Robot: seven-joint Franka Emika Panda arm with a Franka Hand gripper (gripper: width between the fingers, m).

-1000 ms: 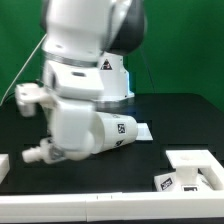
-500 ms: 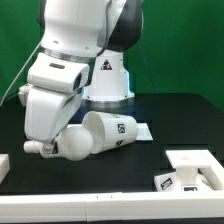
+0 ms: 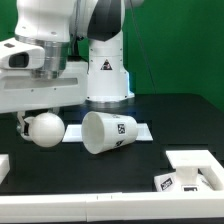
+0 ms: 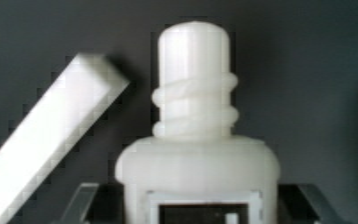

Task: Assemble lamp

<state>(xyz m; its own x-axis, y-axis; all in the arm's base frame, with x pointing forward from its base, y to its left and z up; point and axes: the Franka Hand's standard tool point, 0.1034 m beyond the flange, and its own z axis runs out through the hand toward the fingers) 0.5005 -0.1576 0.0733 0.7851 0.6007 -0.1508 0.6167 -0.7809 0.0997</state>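
Note:
My gripper (image 3: 33, 124) is shut on the lamp bulb (image 3: 46, 129) and holds its white ball above the black table, left of the shade. In the wrist view the bulb (image 4: 197, 110) fills the middle, its threaded neck pointing away from the gripper (image 4: 197, 203), with a dark finger (image 4: 91, 200) on each side of its tagged part. The tapered shade (image 3: 110, 132) lies on its side at the centre, tag facing out. The blocky base (image 3: 196, 168) sits at the exterior view's front right.
The marker board (image 3: 143, 131) lies flat behind and under the shade. A white bar (image 4: 60, 125) runs slanted beside the bulb in the wrist view. A white block (image 3: 3, 166) shows at the exterior view's left edge. The robot's pedestal (image 3: 108, 75) stands behind.
The arm has swung up and toward the exterior view's left. The bulb has risen with it from in front of the shade, off the table.

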